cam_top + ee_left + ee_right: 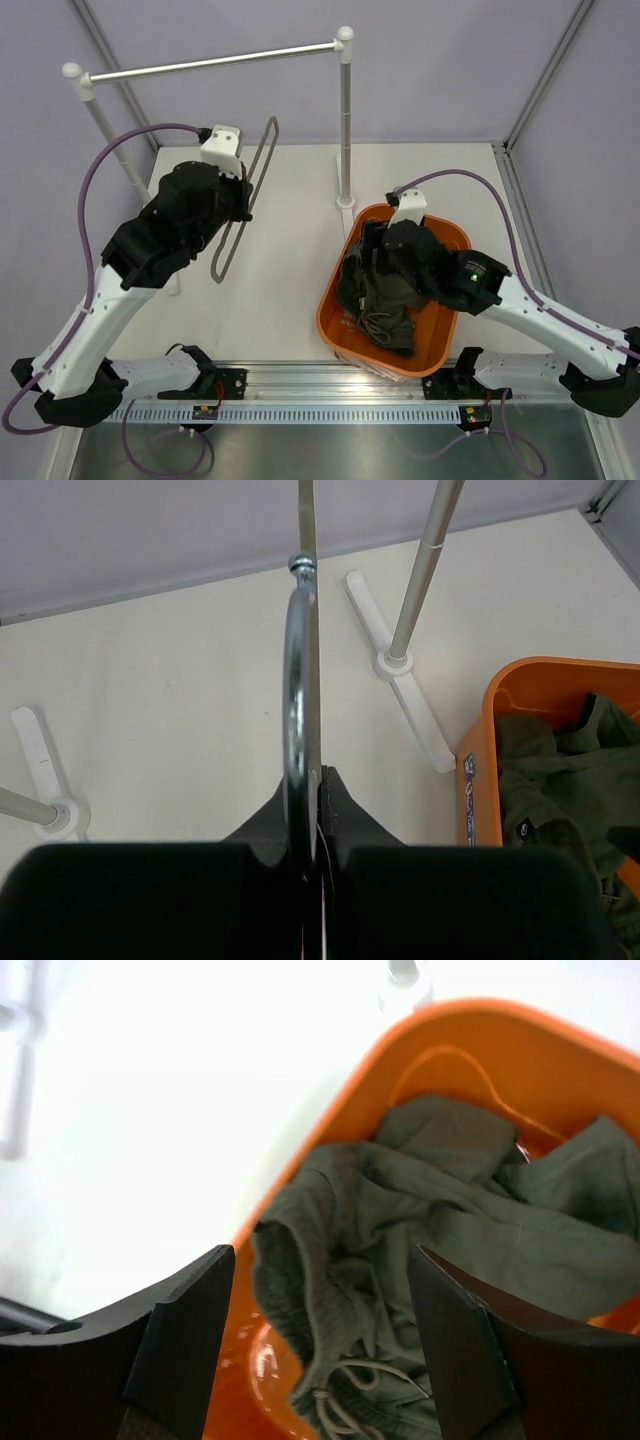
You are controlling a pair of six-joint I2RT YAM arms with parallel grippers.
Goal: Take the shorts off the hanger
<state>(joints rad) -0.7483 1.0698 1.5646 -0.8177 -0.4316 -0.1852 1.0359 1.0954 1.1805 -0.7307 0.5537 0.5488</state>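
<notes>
The hanger (226, 262) is a thin grey-brown loop held bare above the table at the left, with no cloth on it. My left gripper (243, 195) is shut on it. In the left wrist view its metal hook (296, 680) rises from between the closed fingers (318, 780). The dark olive shorts (385, 295) lie crumpled in the orange basket (330, 300) at the right. My right gripper (380, 250) hovers just over them, open. From the right wrist, the shorts (440, 1220) and their light drawstring sit below the spread gripper (320, 1255), touching neither finger.
A silver rail (210, 65) with white ball ends spans the back on two posts; the right post (345, 120) stands just behind the basket. Its white foot (415, 705) lies on the table near the basket. Metal frame bars run along both sides.
</notes>
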